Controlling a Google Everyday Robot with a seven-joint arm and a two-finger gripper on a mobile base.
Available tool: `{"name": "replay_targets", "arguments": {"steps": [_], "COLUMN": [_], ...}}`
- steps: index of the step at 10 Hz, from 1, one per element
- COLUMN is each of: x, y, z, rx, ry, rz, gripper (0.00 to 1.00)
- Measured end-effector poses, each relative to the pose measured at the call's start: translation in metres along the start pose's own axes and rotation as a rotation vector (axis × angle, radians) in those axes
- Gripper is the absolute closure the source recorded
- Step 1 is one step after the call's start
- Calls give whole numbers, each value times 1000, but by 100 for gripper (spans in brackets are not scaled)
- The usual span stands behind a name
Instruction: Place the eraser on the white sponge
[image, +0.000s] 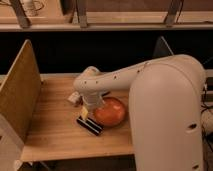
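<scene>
The eraser (90, 125), a small black block with pale stripes, lies on the wooden table (55, 130) just left of the orange plate (110, 112). My gripper (86, 113) hangs from the white arm (115, 80) right above the eraser's far end. A small white thing (74, 98), perhaps the sponge, peeks out behind the arm at the table's middle; most of it is hidden.
A tall wooden side panel (20, 95) stands along the table's left edge. A dark side panel stands along the table's right edge. The arm's large white body (170, 120) covers the right side of the view.
</scene>
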Motion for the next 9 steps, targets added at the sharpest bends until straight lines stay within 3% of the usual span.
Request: {"name": "replay_targets", "arguments": {"steps": [1,2,6,9], "x": [-6,-9,-8,-24], "y": [17,25,23,39], "z": [0,0,1,7], "rx": [7,8,14,11], "ry": [5,3,5,-20], "rz": [-95,-131,-136,-236], "gripper": [20,20,20,20]}}
